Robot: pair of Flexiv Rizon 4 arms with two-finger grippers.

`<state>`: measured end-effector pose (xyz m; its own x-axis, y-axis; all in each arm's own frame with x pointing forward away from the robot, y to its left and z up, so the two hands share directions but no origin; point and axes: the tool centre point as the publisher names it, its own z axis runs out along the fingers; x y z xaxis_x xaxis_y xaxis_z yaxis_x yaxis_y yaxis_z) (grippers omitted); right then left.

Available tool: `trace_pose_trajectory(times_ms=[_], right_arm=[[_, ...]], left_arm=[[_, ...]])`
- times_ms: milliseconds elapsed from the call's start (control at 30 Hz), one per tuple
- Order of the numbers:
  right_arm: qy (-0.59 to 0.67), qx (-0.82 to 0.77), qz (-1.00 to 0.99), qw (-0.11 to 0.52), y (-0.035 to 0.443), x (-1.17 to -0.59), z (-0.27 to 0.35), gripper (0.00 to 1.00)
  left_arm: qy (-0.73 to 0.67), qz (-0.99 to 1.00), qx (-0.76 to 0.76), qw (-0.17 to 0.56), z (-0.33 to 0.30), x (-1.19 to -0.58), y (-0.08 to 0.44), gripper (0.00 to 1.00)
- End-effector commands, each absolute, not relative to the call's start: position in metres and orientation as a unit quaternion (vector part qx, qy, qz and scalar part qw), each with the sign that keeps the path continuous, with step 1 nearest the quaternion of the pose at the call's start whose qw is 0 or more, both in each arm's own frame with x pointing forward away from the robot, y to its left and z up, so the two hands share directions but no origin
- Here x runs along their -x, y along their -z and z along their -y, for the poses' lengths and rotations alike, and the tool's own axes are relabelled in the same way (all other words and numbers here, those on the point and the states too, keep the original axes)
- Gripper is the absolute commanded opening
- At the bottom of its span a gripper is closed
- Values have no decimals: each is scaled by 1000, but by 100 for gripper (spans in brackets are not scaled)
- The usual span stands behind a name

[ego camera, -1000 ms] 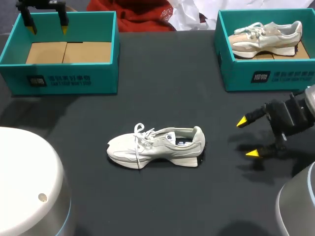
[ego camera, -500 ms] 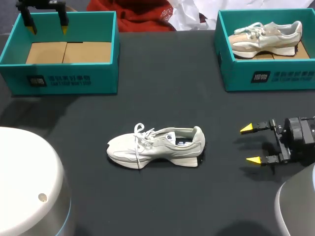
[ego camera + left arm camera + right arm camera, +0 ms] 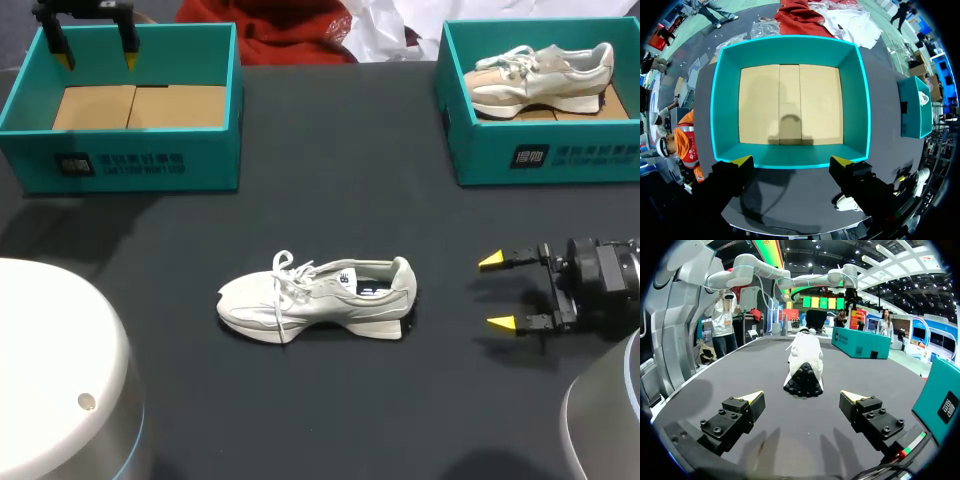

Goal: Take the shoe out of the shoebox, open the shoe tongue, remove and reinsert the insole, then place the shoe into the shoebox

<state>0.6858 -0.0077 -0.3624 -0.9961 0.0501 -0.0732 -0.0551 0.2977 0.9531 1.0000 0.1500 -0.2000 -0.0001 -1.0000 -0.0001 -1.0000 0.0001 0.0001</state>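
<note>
At the far left corner of the black surface [image 3: 340, 150] stands the left shoebox [image 3: 200, 150], teal-walled, with only its brown cardboard floor showing inside. The left fingers [image 3: 129, 48] hang above its far wall, pointing down, spread wide and gripping nothing. In the left wrist view the box's near wall lies just ahead of the two yellow tips. Out on the middle of the surface, well apart from both boxes, lies the white shoe [image 3: 320, 300]. It rests upright on its sole, toe toward the left edge, heel toward the right edge, its laces loose over the tongue. At the far right corner sits the right shoebox [image 3: 480, 150], also teal, with a second shoe [image 3: 545, 78], beige and white, lying inside it. Near the right edge the right fingers [image 3: 492, 261] sit low over the surface, level and aimed at the white shoe's heel, apart and empty, short of touching it.
</note>
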Motion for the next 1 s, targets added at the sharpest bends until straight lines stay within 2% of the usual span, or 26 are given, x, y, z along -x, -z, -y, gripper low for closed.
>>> trace_pose_trajectory(times_ms=[33,1000], right_arm=[[-578,1,-815,45,357,-684,5,100],[-567,-13,-823,37,362,-690,-13,100]], left_arm=[[0,-707,707,0,-150,-1000,200,100],[0,-707,707,0,-150,-1000,200,100]])
